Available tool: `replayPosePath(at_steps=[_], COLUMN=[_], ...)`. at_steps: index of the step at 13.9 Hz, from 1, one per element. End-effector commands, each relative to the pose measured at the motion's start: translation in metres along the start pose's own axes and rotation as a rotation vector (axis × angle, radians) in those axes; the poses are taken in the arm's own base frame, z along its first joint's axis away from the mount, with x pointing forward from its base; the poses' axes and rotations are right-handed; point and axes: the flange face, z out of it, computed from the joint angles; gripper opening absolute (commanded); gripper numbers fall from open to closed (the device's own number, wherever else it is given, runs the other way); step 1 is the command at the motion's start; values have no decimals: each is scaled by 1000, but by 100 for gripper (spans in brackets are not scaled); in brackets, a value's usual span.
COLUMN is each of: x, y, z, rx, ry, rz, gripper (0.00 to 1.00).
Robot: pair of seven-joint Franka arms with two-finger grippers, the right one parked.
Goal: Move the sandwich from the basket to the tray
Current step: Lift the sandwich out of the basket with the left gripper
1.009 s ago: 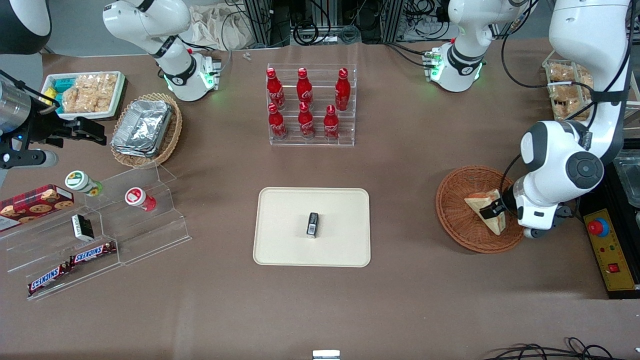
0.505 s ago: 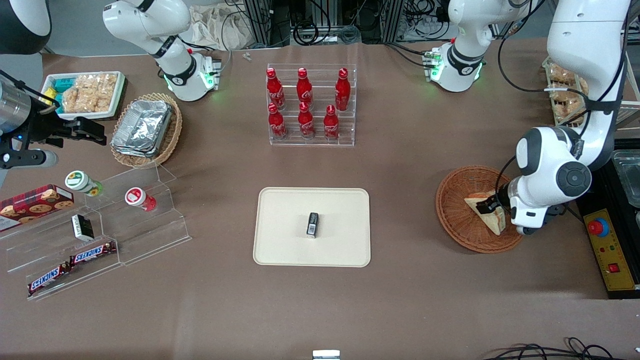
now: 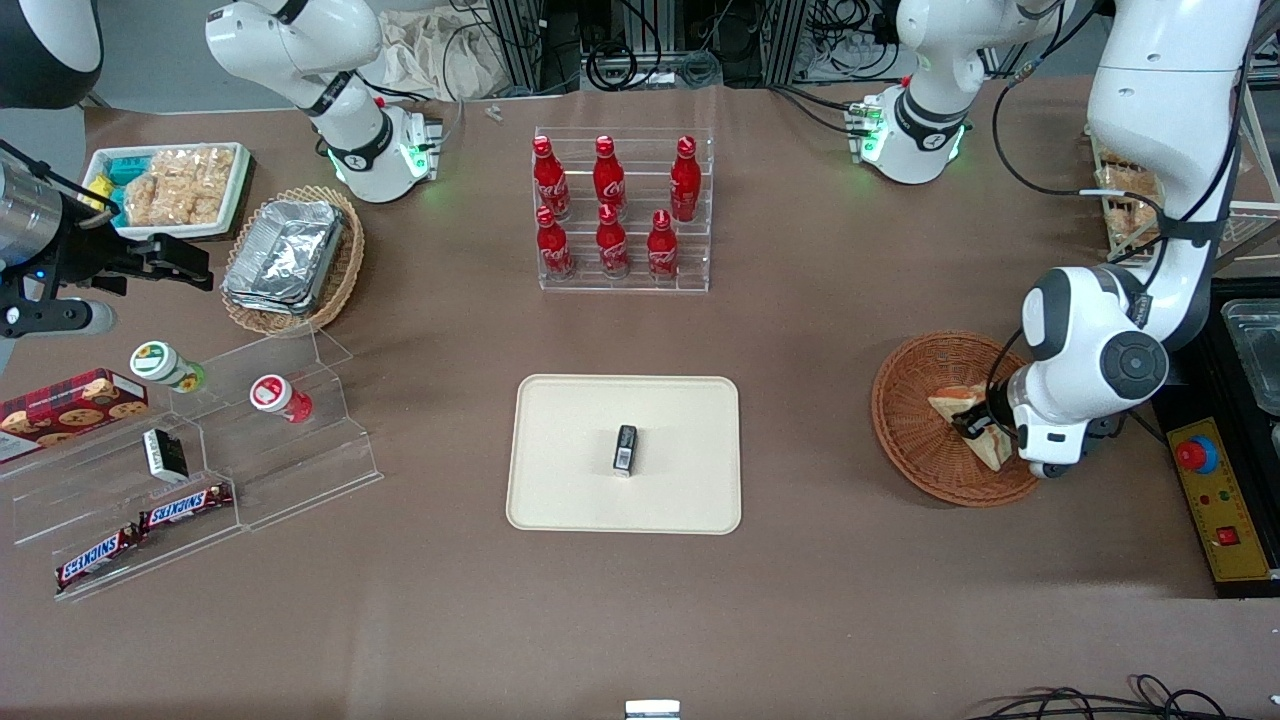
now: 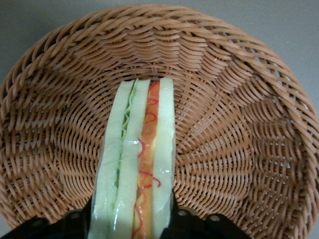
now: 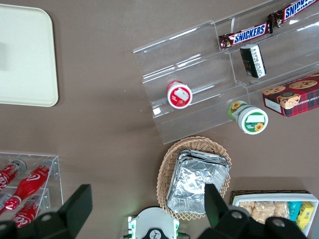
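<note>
The sandwich (image 3: 962, 408), a pale bread wedge with red and green filling (image 4: 142, 159), stands on edge over the reddish-brown wicker basket (image 3: 905, 425) at the working arm's end of the table. My gripper (image 3: 975, 422) is shut on the sandwich, with a dark finger pressed against each bread face (image 4: 133, 224). In the left wrist view the basket's weave (image 4: 239, 124) fills the background around the wedge. The cream tray (image 3: 570, 440) lies mid-table, well away from the gripper toward the parked arm's end.
A small black packet (image 3: 625, 448) lies on the tray's middle. An acrylic rack of red bottles (image 3: 622, 210) stands farther from the front camera than the tray. A yellow control box with a red button (image 3: 1210, 490) sits beside the basket near the table end.
The wrist has come down toward the basket, with the sandwich staying where it was. The wedge still looks about the same in the front view.
</note>
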Motion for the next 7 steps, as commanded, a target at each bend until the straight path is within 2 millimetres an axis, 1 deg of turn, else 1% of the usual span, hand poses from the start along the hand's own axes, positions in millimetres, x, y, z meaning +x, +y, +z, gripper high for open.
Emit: replayPosePath(at_steps=[1,2,3,5,7], x=[1,2,3,6,2], y=[4,3,3,8,28], z=[-17,-26,-44,-86,-137], rx=[-7,-11,-13,-11,3], ry=[30,38,50,47,27], rz=[-17,-11,-4,-12,7], gripper=[0,0,0,0,0])
